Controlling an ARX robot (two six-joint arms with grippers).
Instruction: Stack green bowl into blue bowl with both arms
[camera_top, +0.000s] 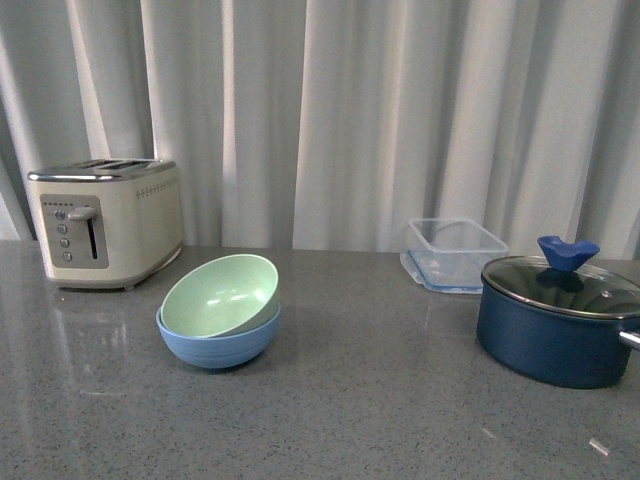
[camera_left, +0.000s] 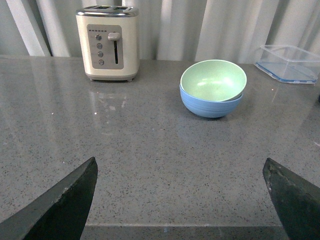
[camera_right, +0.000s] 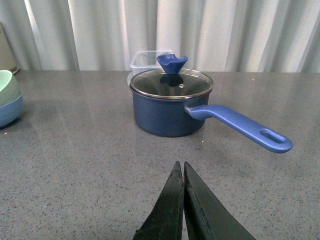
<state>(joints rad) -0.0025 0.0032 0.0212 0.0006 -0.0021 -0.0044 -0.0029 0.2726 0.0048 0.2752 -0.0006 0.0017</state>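
Observation:
The green bowl (camera_top: 222, 293) sits tilted inside the blue bowl (camera_top: 218, 343) on the grey countertop, left of centre in the front view. The left wrist view shows the same pair, green bowl (camera_left: 213, 80) nested in blue bowl (camera_left: 210, 106), well ahead of my left gripper (camera_left: 180, 172), which is open with nothing between its fingers (camera_left: 75, 195). My right gripper (camera_right: 180, 167) is shut and empty, hovering over bare counter short of the pot. At the edge of the right wrist view the green bowl (camera_right: 7, 86) and blue bowl (camera_right: 9, 111) show partly. Neither arm appears in the front view.
A cream toaster (camera_top: 105, 222) stands at the back left. A clear square container (camera_top: 455, 253) sits at the back right, beside a dark navy lidded pot (camera_top: 555, 320) whose long blue handle (camera_right: 240, 127) juts sideways. Curtains hang behind the counter, whose near edge (camera_left: 180, 226) lies by the left gripper.

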